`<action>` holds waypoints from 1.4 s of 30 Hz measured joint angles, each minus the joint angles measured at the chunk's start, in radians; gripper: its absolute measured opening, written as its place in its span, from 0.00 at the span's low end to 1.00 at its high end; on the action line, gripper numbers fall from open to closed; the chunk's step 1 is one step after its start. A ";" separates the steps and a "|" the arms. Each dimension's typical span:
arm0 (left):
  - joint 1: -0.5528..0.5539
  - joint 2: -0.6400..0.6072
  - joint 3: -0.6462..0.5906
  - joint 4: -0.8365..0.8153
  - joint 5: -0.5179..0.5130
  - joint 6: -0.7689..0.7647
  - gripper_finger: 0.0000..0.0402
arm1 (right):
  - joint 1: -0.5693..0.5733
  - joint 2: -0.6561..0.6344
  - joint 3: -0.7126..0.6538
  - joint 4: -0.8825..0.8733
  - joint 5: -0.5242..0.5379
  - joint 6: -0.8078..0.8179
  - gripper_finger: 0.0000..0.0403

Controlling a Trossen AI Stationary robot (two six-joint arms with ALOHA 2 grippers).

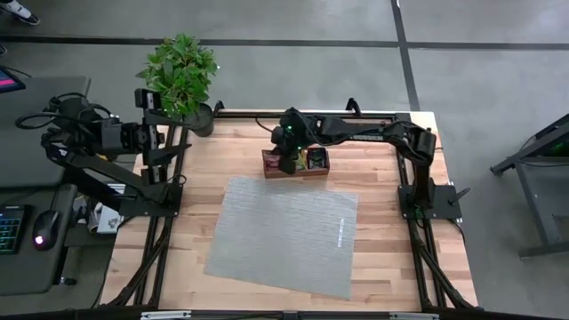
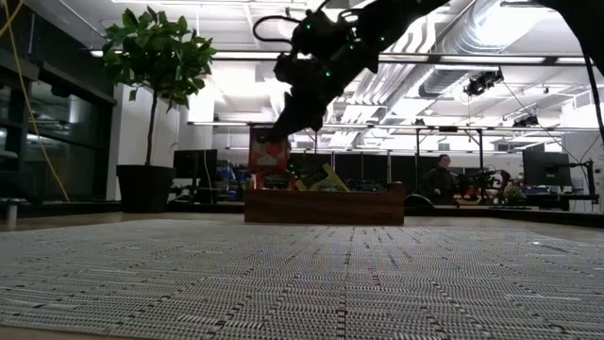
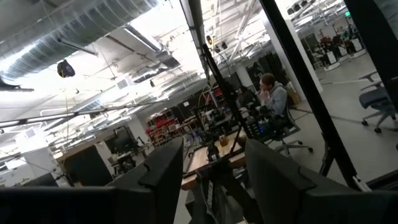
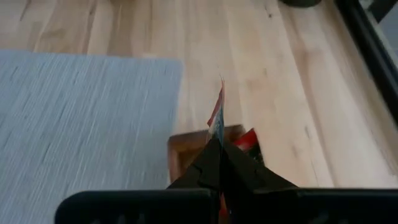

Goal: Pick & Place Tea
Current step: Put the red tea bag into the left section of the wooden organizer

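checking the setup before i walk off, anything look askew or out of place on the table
Only the grey mat stands out: it lies skewed, its edges not square to the table. The wooden tray sits beyond it with tea bags inside, and the right gripper pinches one red tea bag edge-on above the tray. Nothing spilled.

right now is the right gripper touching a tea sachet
Touching. In the right wrist view the right gripper has its jaws shut on a red tea sachet, which sticks out edge-on from between them, above the wooden tray.

The right gripper hides part of the wooden tray from above.
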 joint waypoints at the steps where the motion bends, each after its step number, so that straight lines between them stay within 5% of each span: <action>1: 0.000 0.000 0.000 0.001 -0.002 0.000 0.42 | -0.002 -0.001 -0.011 0.006 -0.007 0.000 0.00; 15: 0.000 -0.001 0.000 0.002 -0.009 -0.001 0.42 | -0.002 -0.002 -0.057 0.015 0.059 -0.050 0.00; 42: 0.000 -0.023 0.000 -0.087 -0.046 0.005 0.42 | -0.006 0.028 -0.057 0.039 -0.004 -0.114 0.00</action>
